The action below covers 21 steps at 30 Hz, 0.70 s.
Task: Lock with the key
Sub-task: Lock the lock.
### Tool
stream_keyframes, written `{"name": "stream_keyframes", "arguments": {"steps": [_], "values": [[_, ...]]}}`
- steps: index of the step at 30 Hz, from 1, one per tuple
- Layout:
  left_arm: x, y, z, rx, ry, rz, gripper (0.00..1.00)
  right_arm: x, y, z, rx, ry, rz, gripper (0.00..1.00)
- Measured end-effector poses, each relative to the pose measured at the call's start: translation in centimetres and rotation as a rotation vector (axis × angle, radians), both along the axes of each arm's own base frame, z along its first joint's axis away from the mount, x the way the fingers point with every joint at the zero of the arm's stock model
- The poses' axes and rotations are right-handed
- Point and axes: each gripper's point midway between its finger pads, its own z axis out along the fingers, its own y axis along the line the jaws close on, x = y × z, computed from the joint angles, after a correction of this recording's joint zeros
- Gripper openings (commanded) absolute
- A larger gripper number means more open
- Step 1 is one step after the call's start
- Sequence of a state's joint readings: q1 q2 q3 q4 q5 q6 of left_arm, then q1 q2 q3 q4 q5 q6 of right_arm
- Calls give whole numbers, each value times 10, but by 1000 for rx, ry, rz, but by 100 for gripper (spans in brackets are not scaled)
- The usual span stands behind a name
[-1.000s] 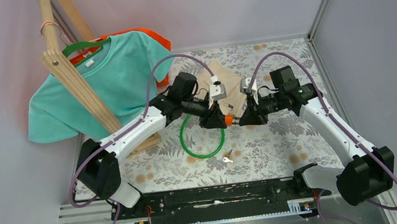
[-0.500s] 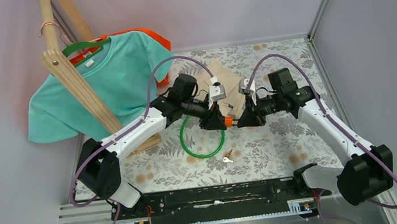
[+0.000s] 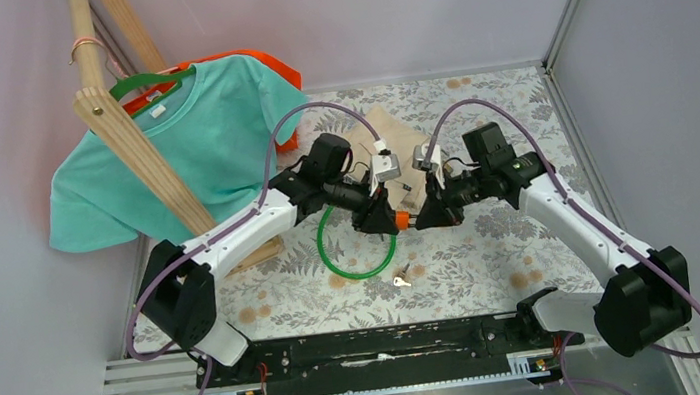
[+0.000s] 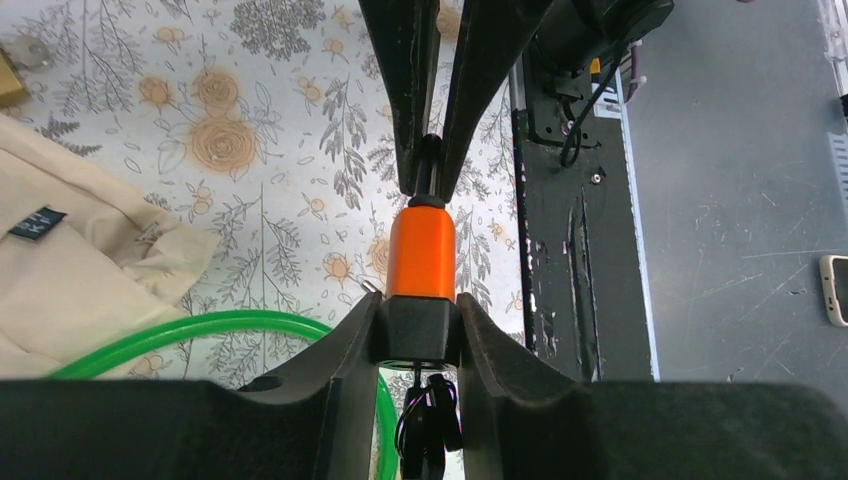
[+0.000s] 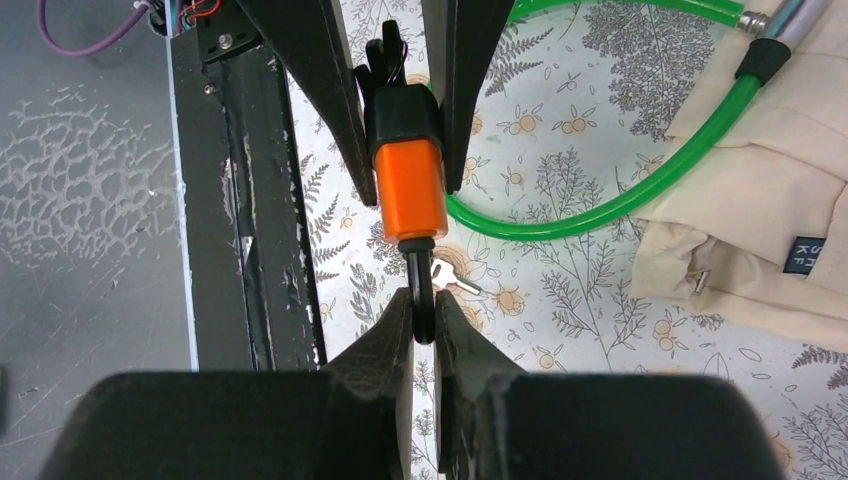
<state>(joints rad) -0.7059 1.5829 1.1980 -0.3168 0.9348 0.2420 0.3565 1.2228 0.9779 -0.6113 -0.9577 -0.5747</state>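
Observation:
The lock is an orange and black cylinder [image 3: 397,220]. My left gripper [image 4: 420,335] is shut on the black end of the lock [image 4: 421,255] and holds it above the table. My right gripper [image 5: 424,318] is shut on the black shackle that sticks out of the orange end of the lock [image 5: 408,195]. The two grippers meet tip to tip at mid table [image 3: 411,220]. A silver key [image 3: 401,278] lies on the table below them; it also shows in the right wrist view [image 5: 452,277].
A beige folded cloth [image 3: 398,146] lies behind the grippers. A teal shirt [image 3: 179,148] hangs on a wooden rack [image 3: 133,144] at the back left. The black arm rail [image 3: 384,346] runs along the near edge. Grey walls close the right and back.
Both grippers, joined at the lock, have shifted slightly down. The right wrist has turned a little. The grips have not changed.

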Motion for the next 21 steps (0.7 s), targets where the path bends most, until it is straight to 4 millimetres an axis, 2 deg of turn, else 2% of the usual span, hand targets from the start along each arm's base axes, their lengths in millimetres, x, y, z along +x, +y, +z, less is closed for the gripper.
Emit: {"name": "stream_keyframes", "arguments": {"steps": [21], "values": [[-5,7,-17,63,62,27,0,1,11,-16,-36,70,-39,0]]}}
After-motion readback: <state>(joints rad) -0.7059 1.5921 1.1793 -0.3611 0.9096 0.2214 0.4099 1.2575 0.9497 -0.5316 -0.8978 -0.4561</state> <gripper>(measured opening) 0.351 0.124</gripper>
